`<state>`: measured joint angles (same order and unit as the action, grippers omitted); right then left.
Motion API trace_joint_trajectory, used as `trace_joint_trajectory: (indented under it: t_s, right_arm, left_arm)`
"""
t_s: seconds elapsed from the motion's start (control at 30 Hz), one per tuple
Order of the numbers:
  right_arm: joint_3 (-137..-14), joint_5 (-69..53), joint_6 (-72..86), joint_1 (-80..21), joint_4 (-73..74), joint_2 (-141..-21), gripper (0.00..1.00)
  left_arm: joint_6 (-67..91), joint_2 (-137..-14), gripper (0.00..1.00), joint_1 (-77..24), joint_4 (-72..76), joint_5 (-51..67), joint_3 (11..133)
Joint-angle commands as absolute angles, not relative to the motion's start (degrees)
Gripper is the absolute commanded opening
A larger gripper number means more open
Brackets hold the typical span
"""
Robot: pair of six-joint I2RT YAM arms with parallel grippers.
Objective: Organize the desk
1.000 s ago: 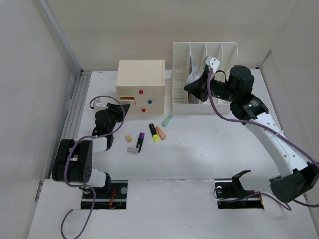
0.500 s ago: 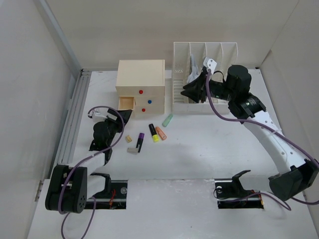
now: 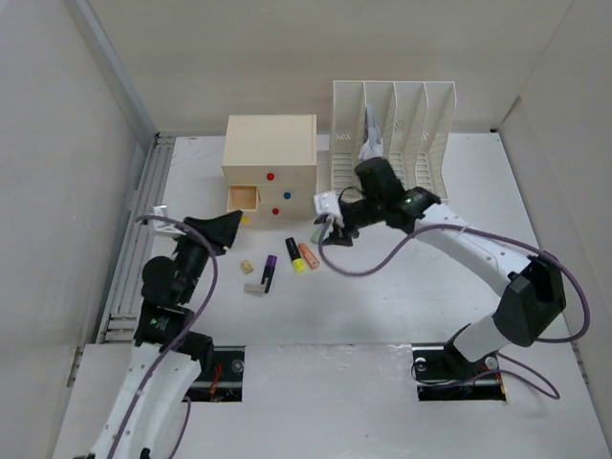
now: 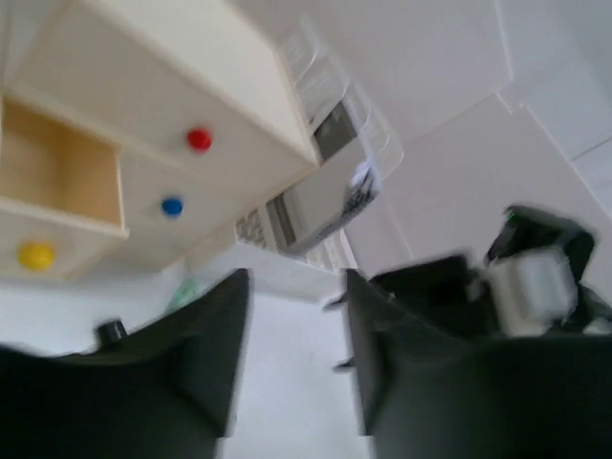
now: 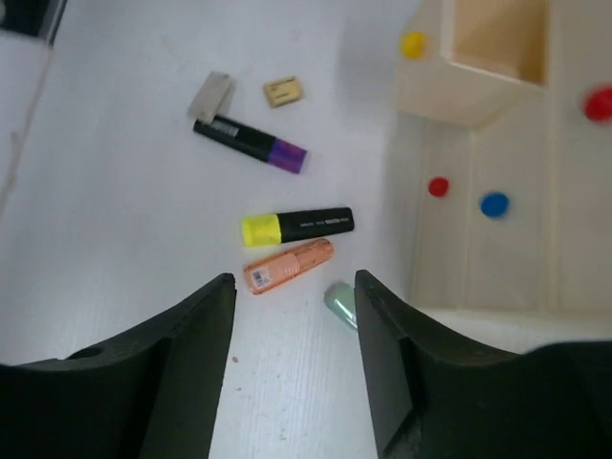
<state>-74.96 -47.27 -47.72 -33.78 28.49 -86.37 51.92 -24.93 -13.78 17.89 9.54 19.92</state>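
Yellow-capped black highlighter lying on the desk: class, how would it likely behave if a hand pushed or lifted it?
The yellow-capped highlighter looks like a short rigid plastic barrel: probably stiff and light. Lying flat on the smooth white desk, it would likely slide or roll under a sideways push. Its smooth body may slip in a pinch.

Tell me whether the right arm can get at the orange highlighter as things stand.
Probably yes. The right gripper hovers over it with jaws open, and the orange highlighter lies uncovered on the desk below. The yellow highlighter lies close beside it, so a grasp might nudge that.
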Motion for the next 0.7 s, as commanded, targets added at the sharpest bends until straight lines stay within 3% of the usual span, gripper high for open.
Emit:
trace_joint_trajectory:
  t_s: [0.0, 0.03, 0.13, 0.23, 0.27, 0.3, 0.33, 0.53, 0.67]
  right_arm:
    - [-73.48, -38.19, -69.32, -44.51, 31.3, -86.3, 0.57]
    - [-73.48, -36.23, -72.13, -46.56, 31.99, -87.27, 0.53]
    - [-76.01, -32.27, -79.62, -51.92, 33.22, -92.88, 0.5]
    - [-83.91, -31.03, -81.83, -53.87, 37.16, -100.77, 0.5]
    - [-86.11, -30.07, -82.87, -55.01, 38.57, -102.81, 0.5]
    - [-89.79, -29.28, -84.19, -55.63, 40.85, -104.75, 0.5]
    - [-91.13, -28.31, -84.2, -56.24, 41.39, -107.9, 0.5]
    - [-99.82, -24.26, -85.96, -59.15, 44.47, -117.23, 0.5]
    - [-104.31, -22.68, -87.53, -59.68, 46.23, -124.26, 0.51]
  left_arm:
    - [37.74, -18.47, 0.32, -13.97, -0.37, 0.5, 35.74]
    - [33.79, -18.46, 0.17, -13.97, -3.05, -2.0, 38.9]
    - [18.93, -22.13, 0.1, -13.97, -9.74, -9.91, 46.39]
    - [13.8, -23.03, 0.1, -14.59, -10.38, -13.0, 45.8]
    - [13.8, -22.33, 0.13, -16.07, -9.41, -12.49, 44.66]
    - [13.8, -21.45, 0.3, -16.08, -8.1, -11.44, 43.26]
    - [13.8, -20.49, 0.4, -16.08, -5.74, -10.38, 40.37]
    - [13.89, -12.05, 0.58, -16.08, -2.82, -9.59, 36.13]
    - [13.89, -8.71, 0.63, -16.08, -2.81, -8.96, 34.89]
